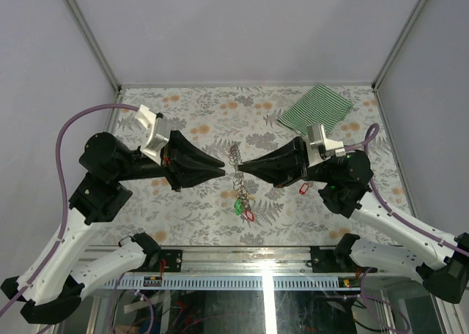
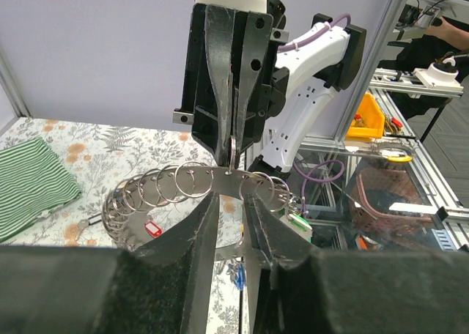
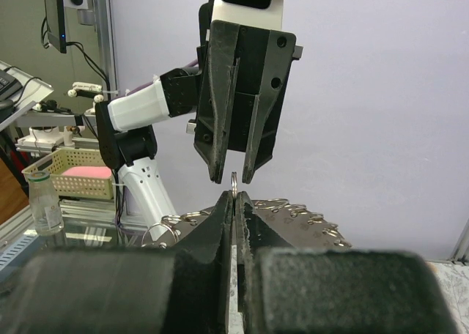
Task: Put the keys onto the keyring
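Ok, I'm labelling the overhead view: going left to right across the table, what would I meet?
left pincer → keyring → right pincer → green-striped cloth

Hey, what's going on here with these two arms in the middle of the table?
The two arms meet tip to tip above the floral table. The right gripper is pinched shut on a small ring of the keyring, holding it up. The left gripper faces it, jaws slightly apart at that same ring. Below hang keys with green and red tags. A green-striped cloth lies at the far right.
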